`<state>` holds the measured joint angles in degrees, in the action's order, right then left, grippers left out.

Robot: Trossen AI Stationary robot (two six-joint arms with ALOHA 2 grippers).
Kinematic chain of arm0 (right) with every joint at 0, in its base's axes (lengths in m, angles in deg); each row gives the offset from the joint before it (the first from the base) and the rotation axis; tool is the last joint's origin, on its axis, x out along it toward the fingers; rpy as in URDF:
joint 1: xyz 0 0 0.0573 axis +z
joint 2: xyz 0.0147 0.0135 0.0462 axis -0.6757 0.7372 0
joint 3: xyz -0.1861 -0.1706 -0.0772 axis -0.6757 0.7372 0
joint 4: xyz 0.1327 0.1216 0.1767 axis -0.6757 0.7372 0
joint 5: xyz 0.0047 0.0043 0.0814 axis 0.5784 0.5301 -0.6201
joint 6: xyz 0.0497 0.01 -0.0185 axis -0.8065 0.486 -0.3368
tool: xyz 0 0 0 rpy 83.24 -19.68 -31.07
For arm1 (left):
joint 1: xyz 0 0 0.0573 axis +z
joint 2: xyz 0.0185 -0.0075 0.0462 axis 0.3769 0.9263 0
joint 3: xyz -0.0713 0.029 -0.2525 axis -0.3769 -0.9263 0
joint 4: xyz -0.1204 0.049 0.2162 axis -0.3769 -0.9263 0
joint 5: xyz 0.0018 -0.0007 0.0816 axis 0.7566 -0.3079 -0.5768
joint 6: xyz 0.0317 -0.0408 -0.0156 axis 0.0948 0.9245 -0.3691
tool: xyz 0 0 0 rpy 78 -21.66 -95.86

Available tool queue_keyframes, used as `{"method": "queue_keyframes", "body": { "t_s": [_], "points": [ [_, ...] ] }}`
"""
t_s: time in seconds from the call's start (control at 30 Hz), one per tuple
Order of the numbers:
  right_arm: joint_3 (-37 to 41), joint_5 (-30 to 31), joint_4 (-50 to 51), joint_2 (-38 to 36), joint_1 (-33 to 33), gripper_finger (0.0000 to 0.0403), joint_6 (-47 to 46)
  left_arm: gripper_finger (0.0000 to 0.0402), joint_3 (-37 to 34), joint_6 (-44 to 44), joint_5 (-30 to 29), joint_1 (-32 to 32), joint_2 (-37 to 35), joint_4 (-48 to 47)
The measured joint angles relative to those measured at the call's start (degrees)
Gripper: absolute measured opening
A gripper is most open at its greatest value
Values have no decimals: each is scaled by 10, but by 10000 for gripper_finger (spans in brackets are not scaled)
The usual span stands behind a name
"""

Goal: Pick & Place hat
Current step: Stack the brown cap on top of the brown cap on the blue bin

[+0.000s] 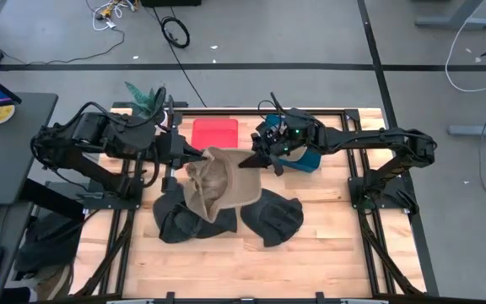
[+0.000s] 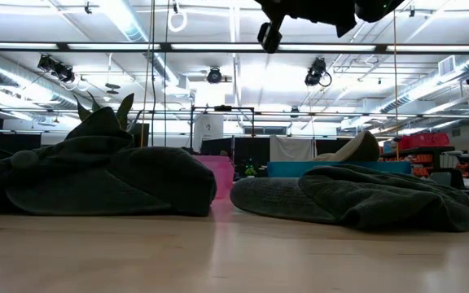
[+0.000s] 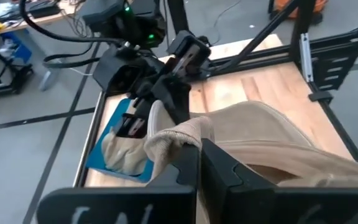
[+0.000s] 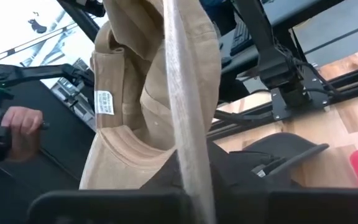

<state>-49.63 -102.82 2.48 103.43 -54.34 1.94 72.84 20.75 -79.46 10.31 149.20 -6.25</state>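
A tan hat [image 1: 222,181] hangs over the middle of the table between my two arms, above two dark hats. My left gripper [image 1: 194,157] is shut on its left side. My right gripper [image 1: 256,160] is shut on its right side. The left wrist view shows the tan hat [image 3: 260,134] spreading out from my left gripper [image 3: 199,149], with my right gripper farther off on the brim. The right wrist view looks into the hat's underside [image 4: 148,81], where a white label shows, past my right gripper [image 4: 191,180]. My left gripper pinches a bunched, folded piece of the hat's edge [image 3: 174,135] between its two fingers, slanting down from the table's left. The hat hangs from there toward the right arm. My right gripper pinches the hat's thin brim edge [image 4: 188,149] between its two fingers, coming level from the table's right. The brim runs upright through the fingers, and the crown hangs open beyond them.
Two dark hats [image 1: 188,221] [image 1: 272,215] lie on the wooden table below the tan one. A red open bin [image 1: 214,133] and a blue one [image 1: 309,160] lie at the far side. A person's hand [image 4: 18,121] shows beyond the table in the right wrist view.
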Motion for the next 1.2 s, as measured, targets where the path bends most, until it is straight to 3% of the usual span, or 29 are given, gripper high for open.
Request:
{"method": "queue_keyframes", "body": {
  "t_s": [0.13,0.3,0.43,0.7,0.9,1.03,1.2],
  "points": [
    [0,6,0,0,0,20,-3,12,0,13,-26,3,0,0],
    [0,41,38,-27,-2,9,42,34,0,67,-115,4,-3,-1],
    [0,142,94,-77,-2,10,160,58,0,113,-132,4,-15,-2],
    [0,402,165,-184,9,10,372,87,0,201,-130,4,-38,14],
    [0,641,201,-228,44,10,509,90,0,273,-116,3,-67,30],
    [-3,720,187,-233,81,10,619,86,0,327,-183,8,-87,32],
    [-11,817,115,-212,136,13,829,88,0,416,-254,42,-97,28]
  ]
}}
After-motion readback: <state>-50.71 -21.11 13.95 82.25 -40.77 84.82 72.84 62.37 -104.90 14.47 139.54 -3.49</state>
